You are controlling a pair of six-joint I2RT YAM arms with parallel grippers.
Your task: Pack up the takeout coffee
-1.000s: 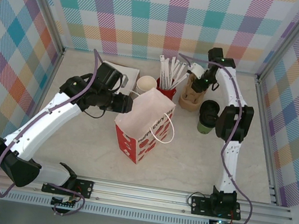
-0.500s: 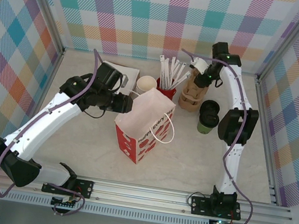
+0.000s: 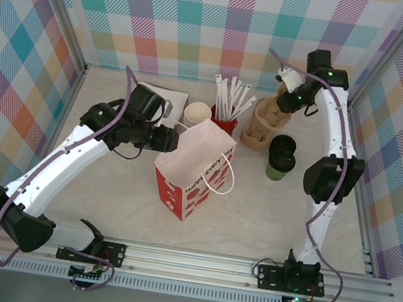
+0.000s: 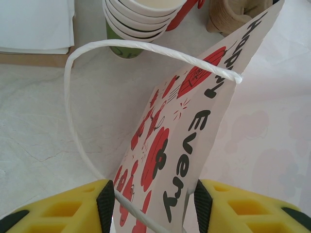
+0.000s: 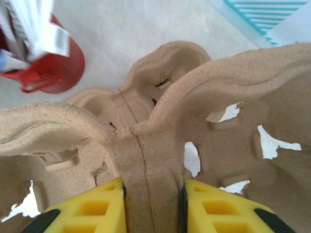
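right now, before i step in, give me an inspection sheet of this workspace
surface: pale tabletop, no spills seen
job's things: green takeout coffee with black lid upright, untouched; paper bag tilted
clutter: red cup of straws, cream cups, white paper stack
grippers: left gripper part open around paper bag's rim; right gripper closing on pulp cup carrier
cables: purple cables along both arms
surroundings: plaid walls, aluminium frame

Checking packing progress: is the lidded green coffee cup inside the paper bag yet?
No, the green cup stands on the table, right of the paper bag.
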